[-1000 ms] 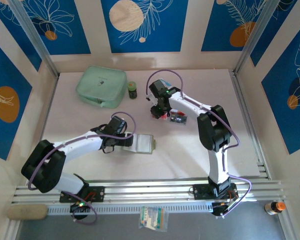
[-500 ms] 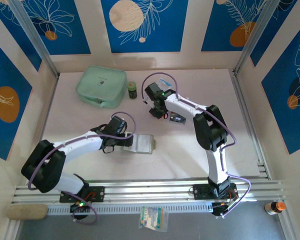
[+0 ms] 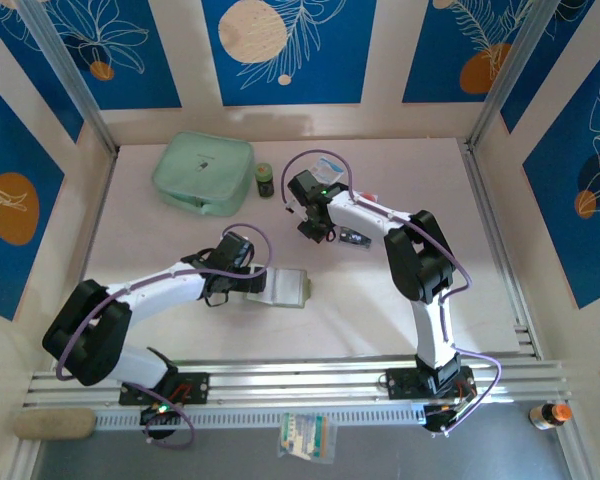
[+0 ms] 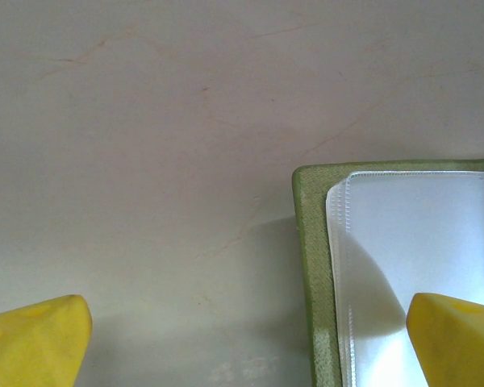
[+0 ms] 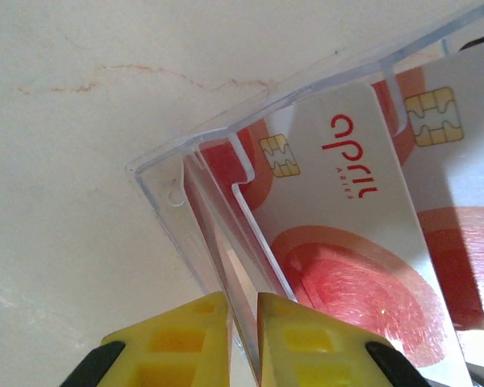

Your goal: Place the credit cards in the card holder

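right gripper (image 5: pixel 242 318) is down at the corner of a clear slotted case (image 5: pixel 157 181) holding the credit cards (image 5: pixel 347 201) (whitish, red dot, gold chip). jaws almost closed, just a sliver between the pads, with a thin red-tinted sheet in that sliver. reads to me as the endmost card pinched on edge, but the case's outer wall runs right alongside it

left gripper (image 4: pixel 246 343) hangs wide open and empty over the table (image 4: pixel 145 121), one fingertip over the clear sleeve of the card holder (image 4: pixel 310 266), contact unclear. holder lies open, apart from the case and nearer the arm bases

to do this pick well:
- make sure the pads have card only, not card plus wall, otherwise the whole case lifts
- pull straight along the slot, no twist; the neighbours sit tight beside it and may drag
- bite looks shallow on a slick edge, so go slow
- left could pin the holder's cover so the sleeve doesn't skate at insertion

can't make out:
- card count: case is cut off at the frame edge
- what exactly sits between the pads
- which way the sleeve mouths face, and the holder's far half
- in the top view the wrist covers the pinch and the cards are too small to count
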`<move>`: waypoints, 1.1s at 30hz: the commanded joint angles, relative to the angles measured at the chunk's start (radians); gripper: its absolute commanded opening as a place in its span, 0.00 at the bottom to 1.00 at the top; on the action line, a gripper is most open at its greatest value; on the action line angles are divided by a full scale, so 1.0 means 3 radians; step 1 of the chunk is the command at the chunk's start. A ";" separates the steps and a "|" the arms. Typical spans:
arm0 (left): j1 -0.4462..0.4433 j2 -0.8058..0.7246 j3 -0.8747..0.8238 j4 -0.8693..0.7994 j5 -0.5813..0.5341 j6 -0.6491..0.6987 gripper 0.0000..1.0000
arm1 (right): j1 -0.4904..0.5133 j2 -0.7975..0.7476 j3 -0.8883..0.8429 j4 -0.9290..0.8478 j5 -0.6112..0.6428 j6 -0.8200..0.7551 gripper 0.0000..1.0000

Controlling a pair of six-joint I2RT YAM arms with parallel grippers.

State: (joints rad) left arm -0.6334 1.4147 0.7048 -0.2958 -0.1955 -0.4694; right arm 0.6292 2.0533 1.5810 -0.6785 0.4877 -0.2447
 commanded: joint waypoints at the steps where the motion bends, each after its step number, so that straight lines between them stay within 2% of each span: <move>1: -0.0020 -0.0073 -0.0022 -0.0006 0.0001 -0.0020 1.00 | 0.0024 -0.0146 0.0001 0.0001 0.0031 -0.0054 0.16; 25: -0.0018 -0.0063 -0.0038 0.0016 0.0013 -0.0026 1.00 | 0.0042 -0.0124 0.0094 -0.0049 0.0057 -0.0071 0.23; 33: -0.0021 -0.0057 -0.0048 0.0026 0.0023 -0.0026 1.00 | 0.0073 -0.0141 0.0099 -0.0045 0.0115 -0.0112 0.15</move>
State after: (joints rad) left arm -0.6334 1.4147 0.7002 -0.2920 -0.1951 -0.4698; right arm 0.6403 2.0518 1.5818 -0.6781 0.5026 -0.2634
